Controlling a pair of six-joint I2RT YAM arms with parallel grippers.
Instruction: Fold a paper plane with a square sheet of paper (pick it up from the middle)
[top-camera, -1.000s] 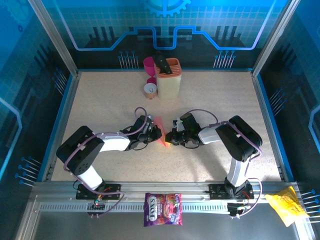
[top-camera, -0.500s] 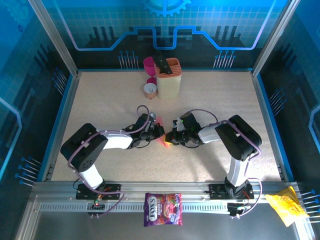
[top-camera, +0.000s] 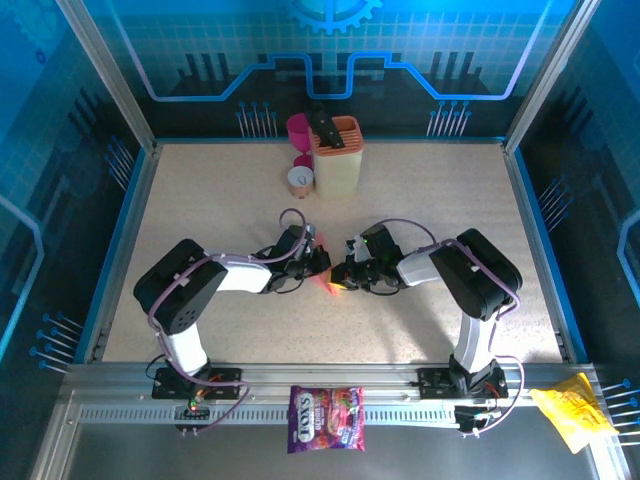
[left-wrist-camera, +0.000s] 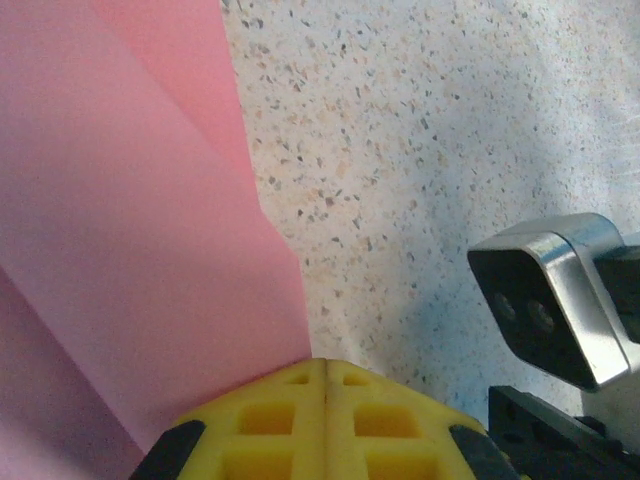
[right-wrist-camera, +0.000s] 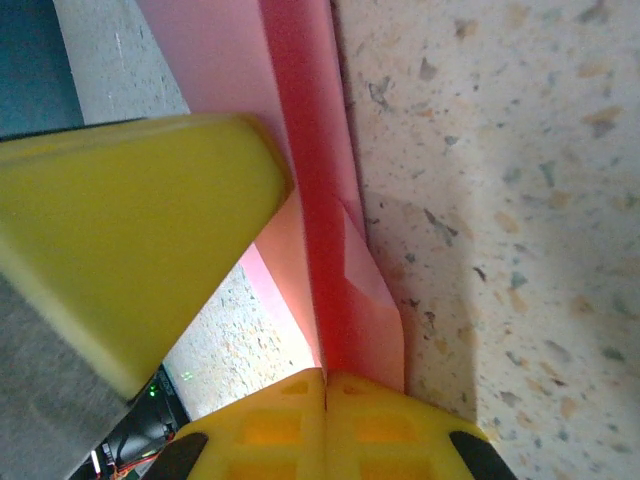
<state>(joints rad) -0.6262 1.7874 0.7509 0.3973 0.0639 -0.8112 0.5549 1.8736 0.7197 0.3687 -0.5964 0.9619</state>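
The paper plane (top-camera: 327, 284) is a narrow pink folded piece with creased layers, lying mid-table between the two grippers. My right gripper (top-camera: 341, 277) comes at it from the right, and in the right wrist view its yellow pads (right-wrist-camera: 326, 378) are shut on the plane's red-lit centre fold (right-wrist-camera: 310, 150). My left gripper (top-camera: 318, 262) meets it from the left with its pads (left-wrist-camera: 327, 365) closed together. The pink paper (left-wrist-camera: 130, 250) runs beside and under its left finger, with nothing visible in the seam. A left finger (right-wrist-camera: 120, 250) rests against the paper's side.
At the back centre stand a cream and orange block (top-camera: 337, 155), a magenta cup (top-camera: 298, 127) and a small brown roll (top-camera: 299, 180). A purple candy bag (top-camera: 326, 418) and a yellow bag (top-camera: 572, 405) lie on the front rail. Part of the right gripper's body (left-wrist-camera: 560, 300) sits close by.
The left arm has swung its elbow to the right and its gripper has edged closer to the right gripper. The paper between them shows less. The right arm has barely moved.
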